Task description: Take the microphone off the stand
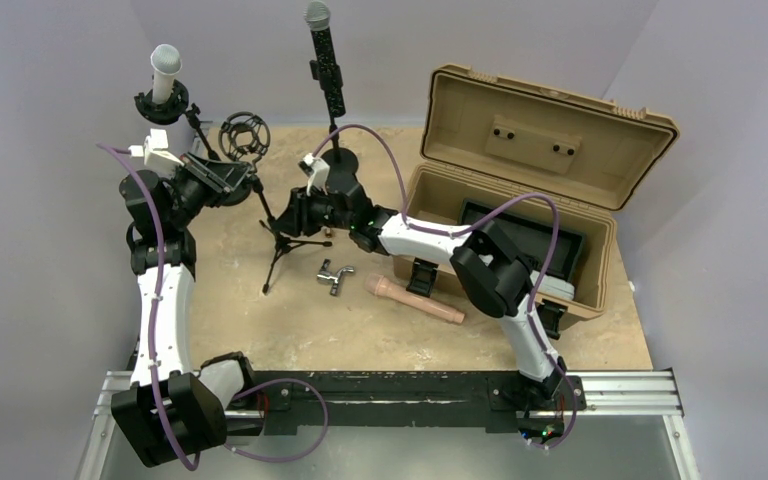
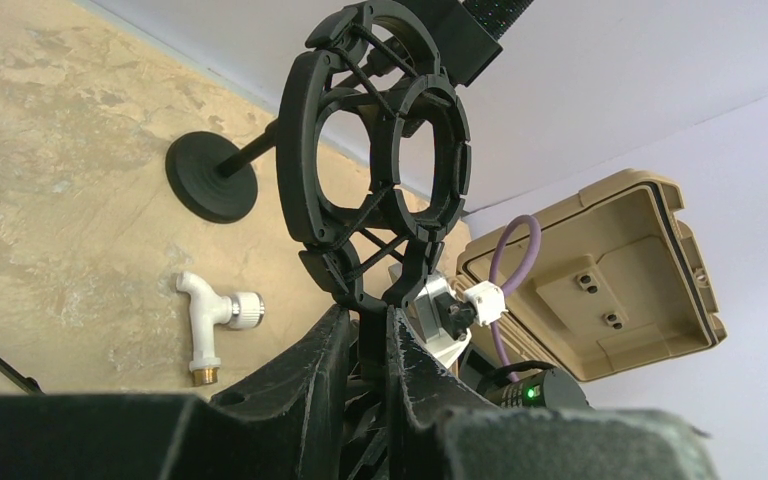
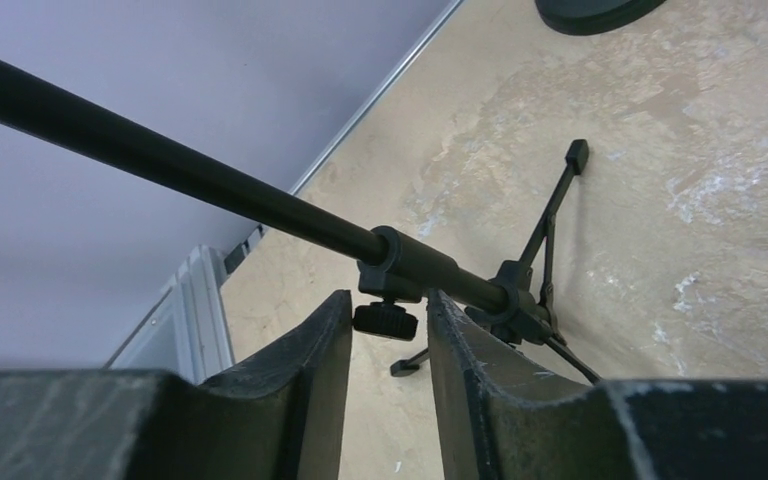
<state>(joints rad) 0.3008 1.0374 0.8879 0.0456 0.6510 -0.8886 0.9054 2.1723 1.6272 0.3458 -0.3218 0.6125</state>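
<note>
Left jaws: narrow, closed on the stem under the black shock mount point(image 2: 298, 160), which stands upright above them in the centre of the left wrist frame
Right jaws: narrow, 1 finger on each side of the small clamp knob point(image 3: 385, 320) under the slanting pole of the tripod stand point(image 3: 210, 180); whether they press on it I cannot tell
Tripod stand: left of centre in the top frame, legs spread on the worktop point(image 1: 360, 335), with 1 arm reaching it from each side
Grey-headed microphone point(image 1: 165, 68): upright in a black holder point(image 1: 162, 104), upper left of the top frame, behind the left arm
Black microphone point(image 1: 326, 65): upright on a pole with a round base point(image 2: 210, 175), top centre of the top frame
Pink microphone point(image 1: 415, 300): flat on the worktop, lower centre, just in front of the case, apart from both sets of jaws
Pipe fitting point(image 1: 333, 276): on the worktop between the tripod legs and the pink microphone
Case point(image 1: 550, 110): tan, lid open, right half of the top frame
</note>
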